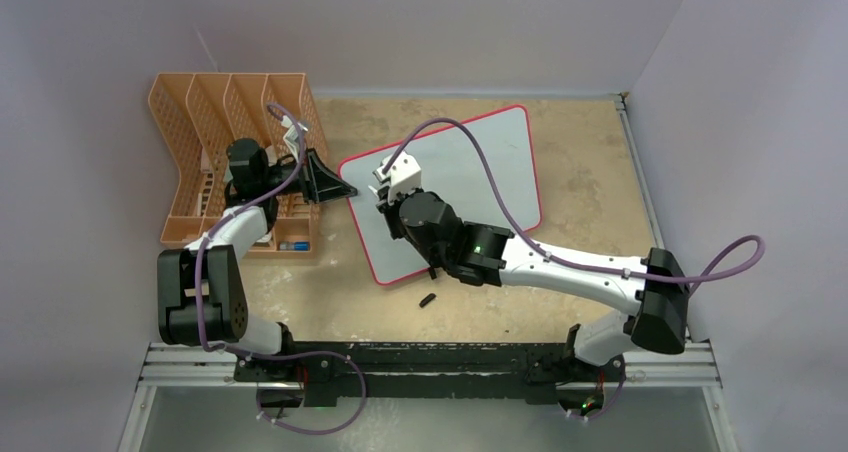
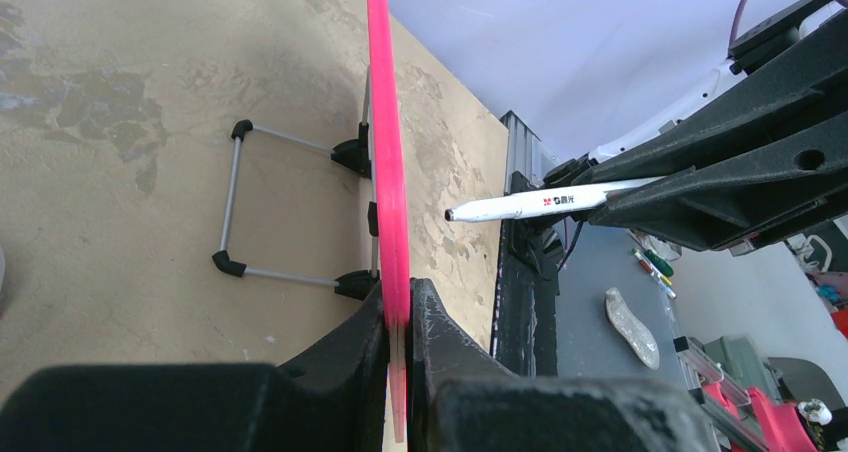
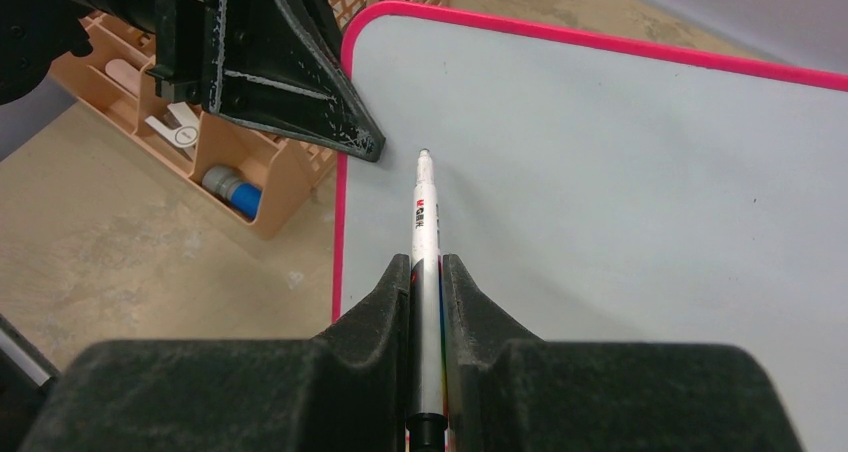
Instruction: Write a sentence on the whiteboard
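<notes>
From above, the whiteboard (image 1: 500, 162) sits in the middle of the frame on the tan table (image 1: 590, 172), turned at an angle so its red-pink rim runs diagonally. The left gripper (image 1: 328, 179) reaches in from the left and pinches the board's left edge. The right gripper (image 1: 385, 200) hangs over the left part of the board's face; whether its fingers are closed cannot be told from here. An orange rack (image 1: 215, 152) fills the upper left. A small black cap (image 1: 427, 299) lies on the table just below the board's lower edge.

In the left wrist view, the whiteboard (image 2: 385, 152) is seen edge-on as a thin pink strip running from the top down the middle of the frame. The left gripper (image 2: 398, 342) at the bottom is pressed tight on that strip, one finger on each side. To the left of it, a wire stand (image 2: 232, 197) with black feet rests on the table (image 2: 110, 112). From the right, the right gripper (image 2: 625, 187) holds a white marker (image 2: 540, 203) level, with its tip pointing at the board and a small gap between them.

In the right wrist view, the right gripper (image 3: 427, 292) at the bottom centre clamps the marker (image 3: 427, 212), which points up the frame over the board's pale face (image 3: 620, 192). The left gripper (image 3: 345, 137) bites the board's rim at the upper left, just beside the marker tip. The rack (image 3: 250, 187) lies behind it on the table (image 3: 120, 262).
</notes>
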`<state>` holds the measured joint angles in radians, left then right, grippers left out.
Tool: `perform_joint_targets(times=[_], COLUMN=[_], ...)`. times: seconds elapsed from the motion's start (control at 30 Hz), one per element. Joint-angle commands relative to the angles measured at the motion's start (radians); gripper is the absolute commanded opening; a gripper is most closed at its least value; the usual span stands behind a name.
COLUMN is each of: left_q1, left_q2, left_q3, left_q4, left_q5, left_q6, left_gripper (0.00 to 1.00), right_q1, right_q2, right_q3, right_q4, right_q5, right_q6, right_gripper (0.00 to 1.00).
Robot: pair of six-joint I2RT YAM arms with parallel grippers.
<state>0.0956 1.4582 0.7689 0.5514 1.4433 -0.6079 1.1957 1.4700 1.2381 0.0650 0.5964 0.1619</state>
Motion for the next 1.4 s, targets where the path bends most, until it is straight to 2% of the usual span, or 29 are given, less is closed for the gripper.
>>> perform_joint_targets(times=[0.0, 0.7, 1.37], left_q1=[-0.019, -0.020, -0.022], left_q2=[-0.015, -0.015, -0.015], left_q3=[0.012, 0.014, 0.014], left_q4=[-0.017, -0.018, -0.016], left_q5=[-0.004, -0.002, 0.000], left_q6=[0.029, 0.029, 0.029], left_gripper=[0.00, 0.00, 0.00], right_q1=[0.003, 0.004, 0.003], right_q2=[0.003, 0.082, 0.112], right_q3=[0.062, 0.137, 0.175], right_q4=[0.045, 0.044, -0.002], right_q5=[0.027, 0.093, 0.074], right_q6=[-0.012, -0.037, -0.037], right_gripper=[0.00, 0.00, 0.00])
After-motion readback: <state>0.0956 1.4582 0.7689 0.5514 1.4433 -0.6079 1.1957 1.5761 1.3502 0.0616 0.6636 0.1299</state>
